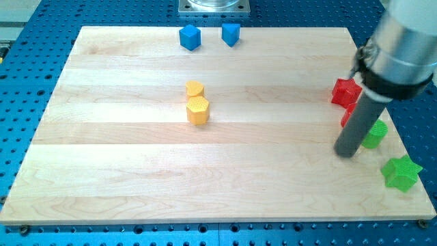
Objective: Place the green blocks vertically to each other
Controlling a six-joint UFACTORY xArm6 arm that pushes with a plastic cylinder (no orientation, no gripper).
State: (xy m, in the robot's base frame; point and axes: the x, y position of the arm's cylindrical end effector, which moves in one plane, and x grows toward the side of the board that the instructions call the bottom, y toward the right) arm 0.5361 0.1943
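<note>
A green star block (401,172) lies near the board's right edge toward the view's bottom. A second green block (375,134), shape partly hidden, sits above and left of it. My tip (346,153) rests on the board just left of this second green block, close to it or touching; I cannot tell which. The rod hides part of that block.
A red star block (346,91) and another red block (348,117), partly hidden by the rod, lie above the tip. Two yellow blocks (197,109) sit mid-board, touching. Two blue blocks (190,37) (231,33) sit at the view's top. The board's right edge (410,140) is close.
</note>
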